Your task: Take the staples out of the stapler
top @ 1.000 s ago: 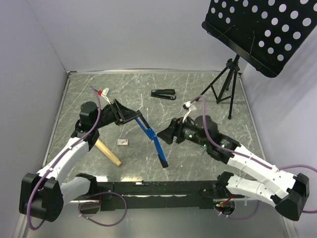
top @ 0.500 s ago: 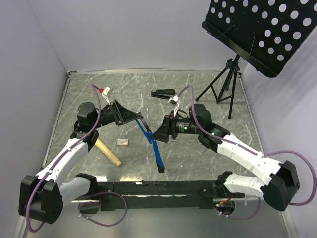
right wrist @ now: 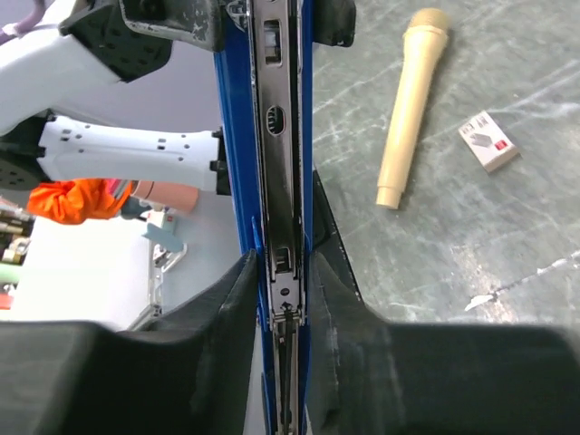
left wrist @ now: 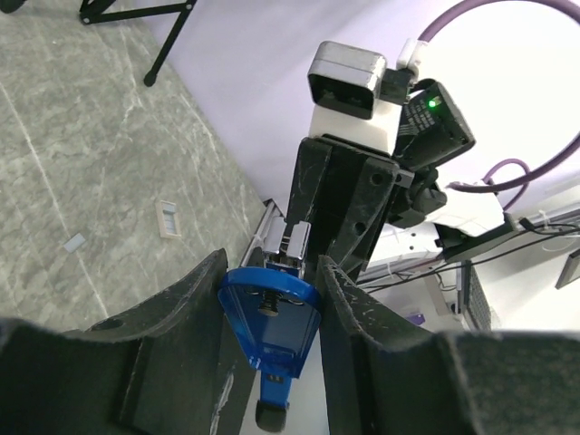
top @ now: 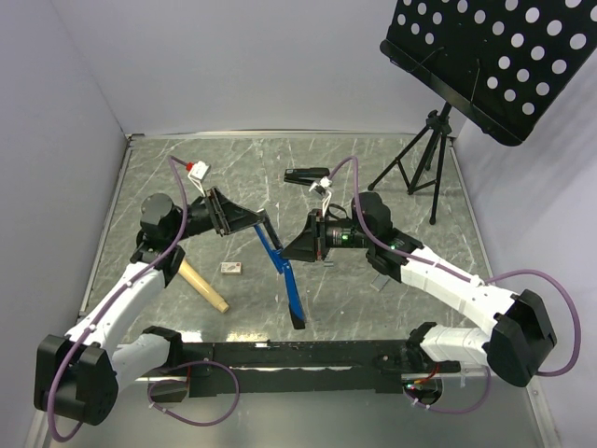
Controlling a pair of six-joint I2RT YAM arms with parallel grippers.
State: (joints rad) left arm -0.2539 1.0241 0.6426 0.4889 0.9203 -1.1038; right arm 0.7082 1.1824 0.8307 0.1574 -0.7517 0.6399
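Observation:
The blue stapler hangs tilted above the table middle, its black-tipped end pointing toward the near edge. My left gripper is shut on its rounded blue upper end, one finger on each side. My right gripper comes from the right and is shut on the stapler's sides just below that. In the right wrist view the silvery inner rail runs up between the fingers of the right gripper. The left gripper faces it. I cannot make out the staples in the rail.
A wooden handle and a small white box lie left of the stapler. An all-black stapler sits at the back middle. A music stand's tripod stands at the back right. A small grey strip lies on the table.
My right gripper moved left and up to the stapler and closed on its sides. The stapler's lower end swung slightly left. The left gripper kept its hold.

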